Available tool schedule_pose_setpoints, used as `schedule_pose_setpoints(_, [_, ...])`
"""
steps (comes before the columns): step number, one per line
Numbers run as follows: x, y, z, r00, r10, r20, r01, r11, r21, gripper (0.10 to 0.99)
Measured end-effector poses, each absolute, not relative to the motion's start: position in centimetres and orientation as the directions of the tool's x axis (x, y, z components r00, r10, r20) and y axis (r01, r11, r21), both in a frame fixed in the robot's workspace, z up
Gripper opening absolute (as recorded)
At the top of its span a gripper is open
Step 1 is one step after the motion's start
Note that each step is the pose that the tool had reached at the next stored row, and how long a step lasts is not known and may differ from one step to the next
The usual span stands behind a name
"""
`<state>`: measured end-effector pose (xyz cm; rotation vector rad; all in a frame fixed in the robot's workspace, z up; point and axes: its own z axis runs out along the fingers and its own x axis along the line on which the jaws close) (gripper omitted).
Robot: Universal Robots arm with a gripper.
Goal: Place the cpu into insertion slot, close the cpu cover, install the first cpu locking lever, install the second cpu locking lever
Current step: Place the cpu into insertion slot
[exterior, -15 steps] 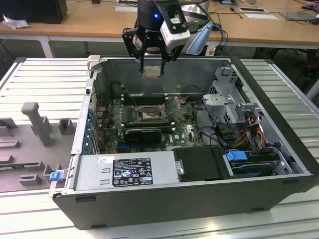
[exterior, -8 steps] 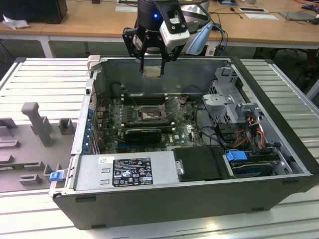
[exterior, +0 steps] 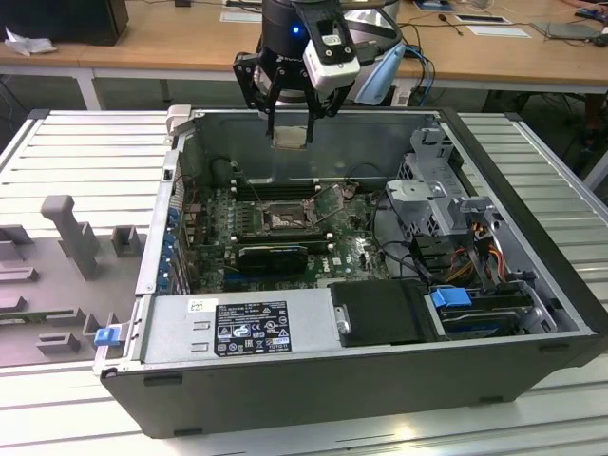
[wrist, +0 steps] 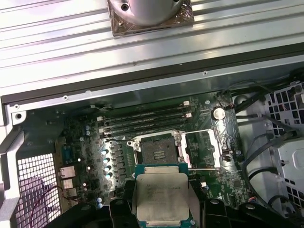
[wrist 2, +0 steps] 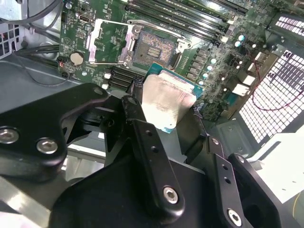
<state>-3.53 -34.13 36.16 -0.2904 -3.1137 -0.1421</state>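
One pincer hangs at the upper middle of the exterior view, above the far rim of an open case, and it is clamped on the cpu. In the second wrist view its black fingers press against opposite edges of the chip, which is held about level. The chip's pale metal lid faces the wrist cameras, and a green edge shows round it. The cpu is up in the air, well apart from the board that lies on the floor of the case. The slot sits near the centre of the exterior view, lower in the frame than the chip, with the long black memory slots between the two. In both wrist views the slot is uncovered and its dark field of contacts lies bare inside the metal rim. The cover is turned back off the slot and hinged at one side of it, and green board shows through its cut-out. How steeply it leans I cannot tell. The case rests on a ribbed metal surface, and grey blocks stand at the exterior view's left.
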Motion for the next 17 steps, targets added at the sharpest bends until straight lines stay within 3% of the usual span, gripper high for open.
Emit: schedule_pose_setpoints(17, [-3.53,-34.13,36.15,-0.972,0.234,0.020,0.235,0.968,0.089,0.529])
